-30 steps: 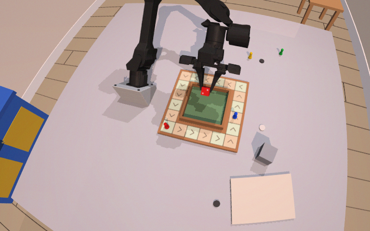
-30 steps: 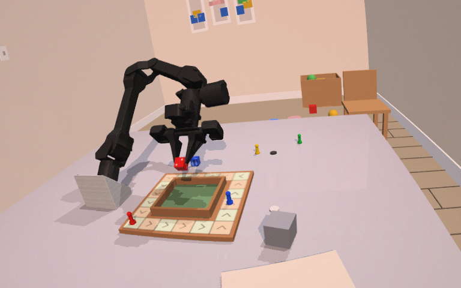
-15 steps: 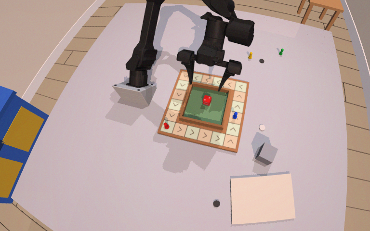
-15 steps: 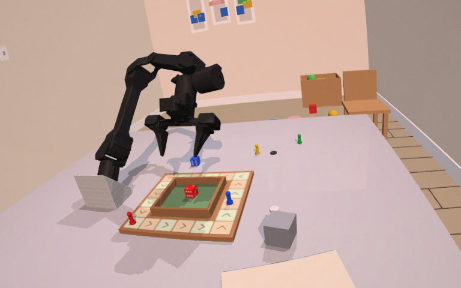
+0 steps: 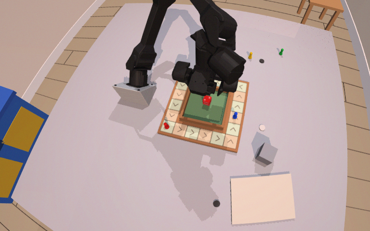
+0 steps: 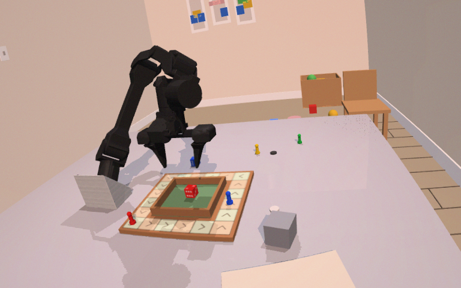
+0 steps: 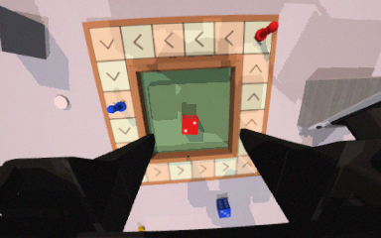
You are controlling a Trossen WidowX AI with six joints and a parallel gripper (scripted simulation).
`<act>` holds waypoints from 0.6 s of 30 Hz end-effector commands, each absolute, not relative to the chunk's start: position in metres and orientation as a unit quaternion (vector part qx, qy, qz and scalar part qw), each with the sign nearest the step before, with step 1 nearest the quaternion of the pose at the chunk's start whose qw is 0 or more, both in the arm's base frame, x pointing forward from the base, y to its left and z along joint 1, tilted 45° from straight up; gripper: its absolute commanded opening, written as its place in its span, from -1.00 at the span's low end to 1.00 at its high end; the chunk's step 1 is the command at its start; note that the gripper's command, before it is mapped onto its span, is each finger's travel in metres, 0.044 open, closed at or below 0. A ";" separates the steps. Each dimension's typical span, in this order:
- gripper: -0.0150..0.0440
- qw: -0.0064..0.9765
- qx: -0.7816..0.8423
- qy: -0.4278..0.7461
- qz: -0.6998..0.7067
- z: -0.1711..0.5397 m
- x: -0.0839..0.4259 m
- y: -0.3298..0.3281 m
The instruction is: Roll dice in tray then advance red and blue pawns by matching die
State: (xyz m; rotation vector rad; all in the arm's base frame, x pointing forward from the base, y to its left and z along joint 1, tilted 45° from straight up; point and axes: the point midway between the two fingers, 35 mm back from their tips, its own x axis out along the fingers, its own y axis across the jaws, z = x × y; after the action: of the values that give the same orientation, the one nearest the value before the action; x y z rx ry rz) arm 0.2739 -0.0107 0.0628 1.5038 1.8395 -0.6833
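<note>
Fingers [image 6: 180, 155] spread wide, holding nothing; blue die [image 7: 223, 207] looks light, rigid and smooth: pinch two opposite flat faces.

Red die [image 5: 206, 100] in green tray [image 5: 191, 112], red pawn [image 5: 165, 125] on board corner

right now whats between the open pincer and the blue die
Nothing. In the wrist view the blue die sits on bare table just behind the board, framed by the open pincer; the red die is already in the tray.
</note>
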 end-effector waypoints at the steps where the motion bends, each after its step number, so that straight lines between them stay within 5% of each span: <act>1: 0.64 0.404 0.529 0.725 -0.174 0.086 0.270 0.020; 4: 0.44 0.494 0.456 0.739 -0.044 0.116 0.258 0.061; 13: 0.44 0.637 0.216 0.668 0.318 0.184 0.184 0.147; 18: 0.44 0.642 0.195 0.655 0.348 0.190 0.176 0.154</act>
State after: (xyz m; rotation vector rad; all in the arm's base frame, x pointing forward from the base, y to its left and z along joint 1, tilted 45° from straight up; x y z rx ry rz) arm 0.1884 0.1445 0.1833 0.5258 1.5459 0.6832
